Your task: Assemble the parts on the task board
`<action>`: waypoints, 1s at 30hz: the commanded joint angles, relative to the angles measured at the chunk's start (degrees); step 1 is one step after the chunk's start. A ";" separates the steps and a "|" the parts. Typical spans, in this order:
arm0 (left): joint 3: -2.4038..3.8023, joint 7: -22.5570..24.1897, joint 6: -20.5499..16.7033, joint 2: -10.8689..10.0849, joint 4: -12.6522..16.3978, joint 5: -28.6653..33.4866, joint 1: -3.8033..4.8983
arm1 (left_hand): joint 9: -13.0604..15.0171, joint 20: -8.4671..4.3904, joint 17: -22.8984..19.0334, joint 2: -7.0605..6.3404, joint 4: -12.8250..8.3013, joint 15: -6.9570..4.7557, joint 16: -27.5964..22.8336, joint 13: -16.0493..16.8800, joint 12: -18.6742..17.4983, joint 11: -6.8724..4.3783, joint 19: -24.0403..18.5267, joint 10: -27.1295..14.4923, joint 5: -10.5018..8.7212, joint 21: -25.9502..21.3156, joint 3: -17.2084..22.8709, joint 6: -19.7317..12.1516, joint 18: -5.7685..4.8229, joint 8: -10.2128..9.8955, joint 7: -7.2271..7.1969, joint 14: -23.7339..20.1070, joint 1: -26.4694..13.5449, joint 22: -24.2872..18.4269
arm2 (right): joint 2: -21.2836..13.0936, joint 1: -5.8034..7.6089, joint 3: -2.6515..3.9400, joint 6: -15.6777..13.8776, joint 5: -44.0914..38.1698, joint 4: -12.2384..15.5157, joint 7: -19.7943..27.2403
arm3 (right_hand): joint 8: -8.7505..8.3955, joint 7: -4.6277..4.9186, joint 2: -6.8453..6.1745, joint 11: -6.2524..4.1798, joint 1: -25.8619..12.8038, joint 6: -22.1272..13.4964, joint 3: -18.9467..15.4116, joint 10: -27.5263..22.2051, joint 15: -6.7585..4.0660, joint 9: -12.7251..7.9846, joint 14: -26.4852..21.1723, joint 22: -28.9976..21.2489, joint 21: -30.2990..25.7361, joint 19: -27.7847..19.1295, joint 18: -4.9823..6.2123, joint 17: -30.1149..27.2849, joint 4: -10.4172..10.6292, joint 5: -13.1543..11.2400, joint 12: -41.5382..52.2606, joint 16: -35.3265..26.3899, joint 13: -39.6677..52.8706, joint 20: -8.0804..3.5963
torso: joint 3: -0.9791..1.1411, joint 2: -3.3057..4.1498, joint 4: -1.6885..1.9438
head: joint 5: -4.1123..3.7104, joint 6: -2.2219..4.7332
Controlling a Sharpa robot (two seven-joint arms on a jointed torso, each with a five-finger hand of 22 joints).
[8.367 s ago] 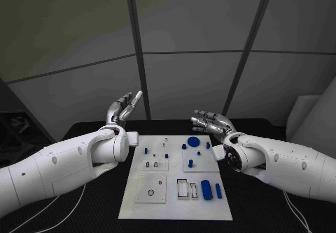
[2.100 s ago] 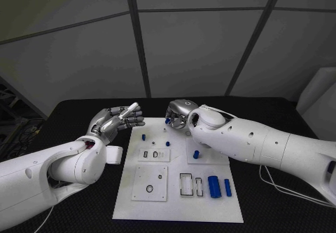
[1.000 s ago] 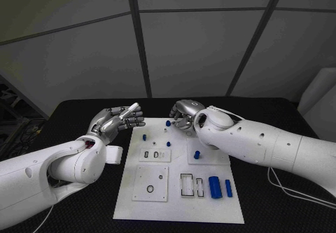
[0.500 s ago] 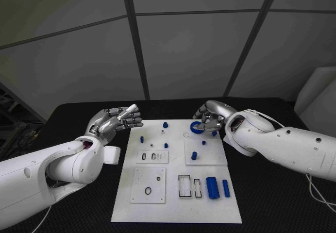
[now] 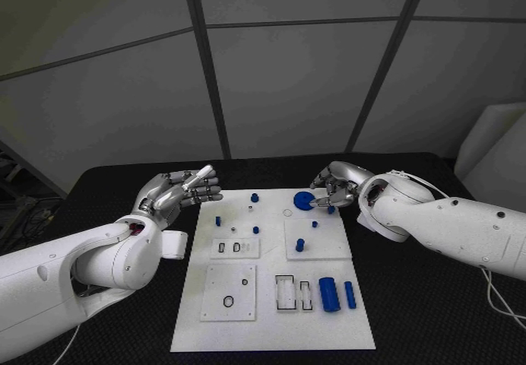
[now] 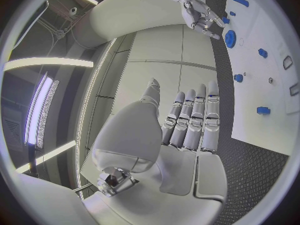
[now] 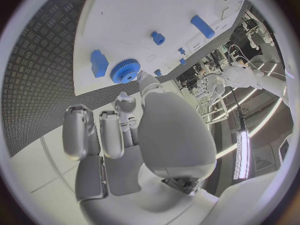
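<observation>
The white task board (image 5: 274, 323) lies in the middle of the black table. A blue gear (image 5: 302, 200) sits flat near its far right corner. My right hand (image 5: 334, 190) hovers just right of the gear, fingers bent down beside its rim. The left wrist view shows a small gap between that hand (image 6: 199, 12) and the gear (image 6: 230, 37). From the right wrist, my right hand (image 7: 144, 130) has its fingertips next to the gear (image 7: 125, 71). My left hand (image 5: 175, 190) is raised off the board's far left corner and holds nothing; its fingers (image 6: 190, 125) lie side by side.
Small blue pegs (image 5: 255, 197) stand along the board's far half, one taller (image 5: 299, 244) on the right plate. A thick blue cylinder (image 5: 327, 293) and a thinner one (image 5: 350, 294) lie beside two slots (image 5: 284, 291). A black ring (image 5: 228, 302) sits near left.
My right hand has drawn back to the right from over the board's far middle, uncovering the blue gear. My left hand has moved down and in to the board's far left corner.
</observation>
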 commanded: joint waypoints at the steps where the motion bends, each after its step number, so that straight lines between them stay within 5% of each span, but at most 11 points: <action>1: 0.04 0.12 0.93 0.18 0.02 -0.46 0.03 | 0.01 0.20 0.06 -0.01 -0.42 -0.06 -0.35 0.00 -0.25 0.03 -0.32 0.36 0.18 -0.18 -0.01 0.21 -1.16 -0.29 -0.02 -0.05 0.36 -0.09 | 0.87 0.13 0.05 1.87 0.31 -0.97 -0.95 | 0.19 -0.04 0.03 0.33 0.61 -0.60 -0.04 0.52 0.45 -0.04 3.34 3.83 0.30 0.65 -0.49 0.65 0.75 0.20 1.55 0.40 1.65 -0.10 | -0.17 0.05 0.19 | -0.29 0.00; 30: 0.04 -0.01 1.07 0.12 -0.06 -0.46 0.01 | 0.02 0.21 0.08 0.05 -0.50 -0.08 -0.45 0.01 -0.29 0.01 -0.32 0.47 0.18 -0.23 -0.09 0.30 -1.13 -0.32 -0.02 0.02 0.40 -0.12 | 4.69 0.14 0.06 5.73 -0.34 -4.63 -4.63 | 1.47 0.18 1.01 0.64 1.86 -0.73 -0.85 4.87 0.81 0.11 3.94 6.50 1.53 2.62 -1.07 4.74 1.86 0.50 12.55 2.36 13.22 0.27 | -0.18 -0.01 0.09 | -0.10 -0.74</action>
